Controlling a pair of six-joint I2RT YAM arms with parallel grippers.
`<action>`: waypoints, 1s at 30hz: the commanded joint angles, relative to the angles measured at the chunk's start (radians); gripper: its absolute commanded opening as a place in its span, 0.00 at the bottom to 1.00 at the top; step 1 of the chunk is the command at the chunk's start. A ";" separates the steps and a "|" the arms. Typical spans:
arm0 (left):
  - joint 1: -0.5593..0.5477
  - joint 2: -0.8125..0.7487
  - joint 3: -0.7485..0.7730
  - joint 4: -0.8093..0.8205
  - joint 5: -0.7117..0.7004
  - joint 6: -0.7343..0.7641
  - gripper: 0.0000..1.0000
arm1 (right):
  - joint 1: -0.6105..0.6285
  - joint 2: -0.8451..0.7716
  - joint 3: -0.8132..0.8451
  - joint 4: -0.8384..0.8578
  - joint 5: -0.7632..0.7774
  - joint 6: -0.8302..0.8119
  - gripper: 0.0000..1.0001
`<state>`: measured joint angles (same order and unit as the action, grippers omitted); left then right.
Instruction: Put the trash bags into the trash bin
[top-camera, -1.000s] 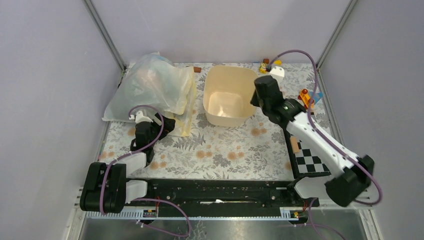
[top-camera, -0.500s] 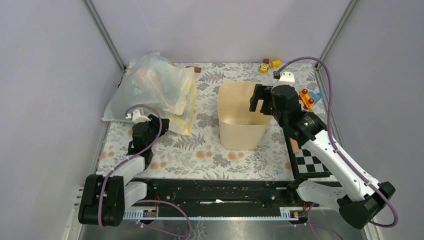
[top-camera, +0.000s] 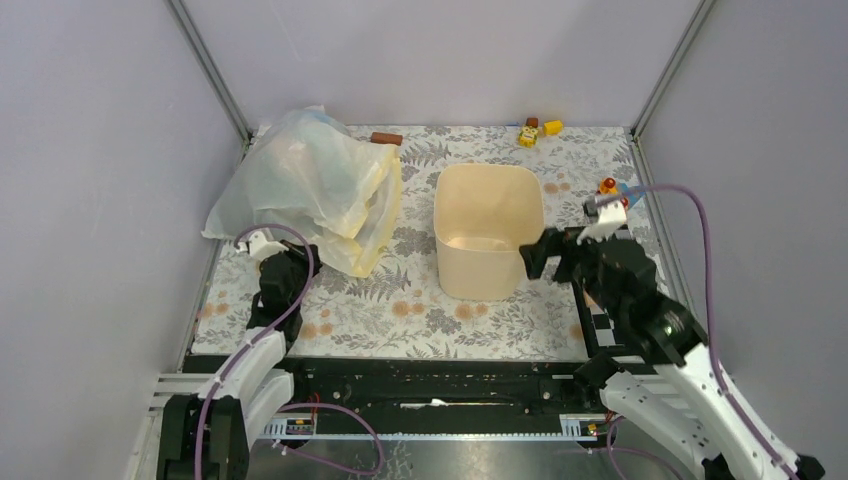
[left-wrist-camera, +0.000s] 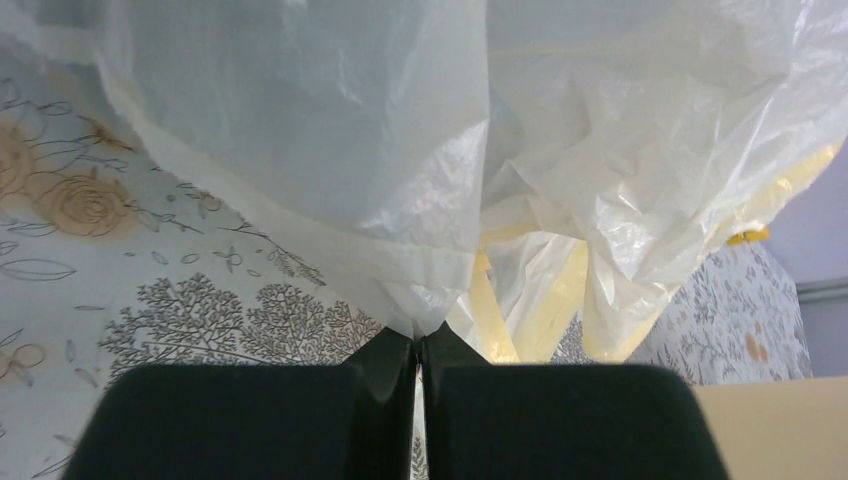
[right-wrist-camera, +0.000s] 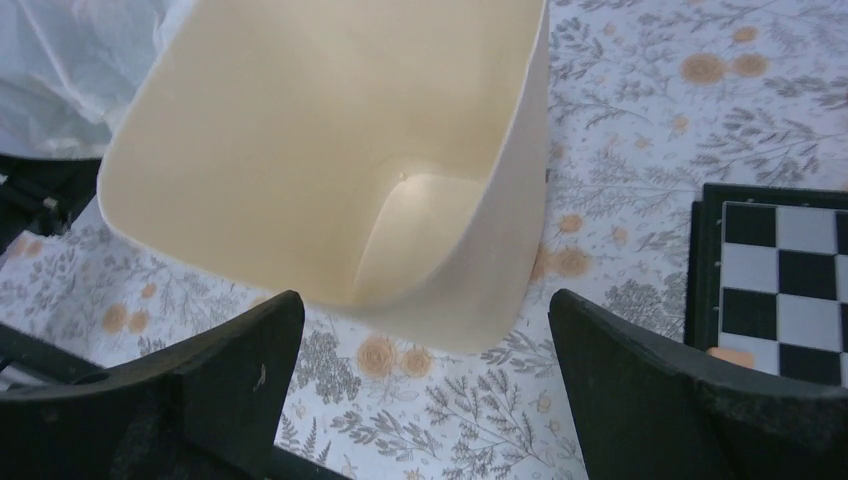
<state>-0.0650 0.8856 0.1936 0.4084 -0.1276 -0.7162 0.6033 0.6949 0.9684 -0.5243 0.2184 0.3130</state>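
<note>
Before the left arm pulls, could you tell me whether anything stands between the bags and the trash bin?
Nothing visible does. The left hand is shut on a translucent bag's hem, and only bare tablecloth lies between the bag pile and the upright bin. The open right hand is right of the bin.

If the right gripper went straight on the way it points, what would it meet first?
The bin. Its near wall sits straight ahead of the right gripper, between the open fingers. There looks to be a gap between them, though depth is unclear.
</note>
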 joint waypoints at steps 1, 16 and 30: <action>0.002 -0.069 -0.032 -0.002 -0.099 -0.028 0.00 | 0.004 -0.218 -0.229 0.182 -0.089 -0.017 1.00; 0.002 0.007 -0.005 0.021 -0.022 -0.011 0.00 | 0.003 -0.248 -0.889 0.991 -0.278 0.095 1.00; 0.001 -0.006 -0.007 0.018 -0.030 -0.009 0.00 | 0.003 0.582 -0.601 1.436 -0.314 0.107 1.00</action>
<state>-0.0650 0.8913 0.1616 0.3923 -0.1623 -0.7338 0.6033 1.2407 0.2955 0.7288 -0.0654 0.3939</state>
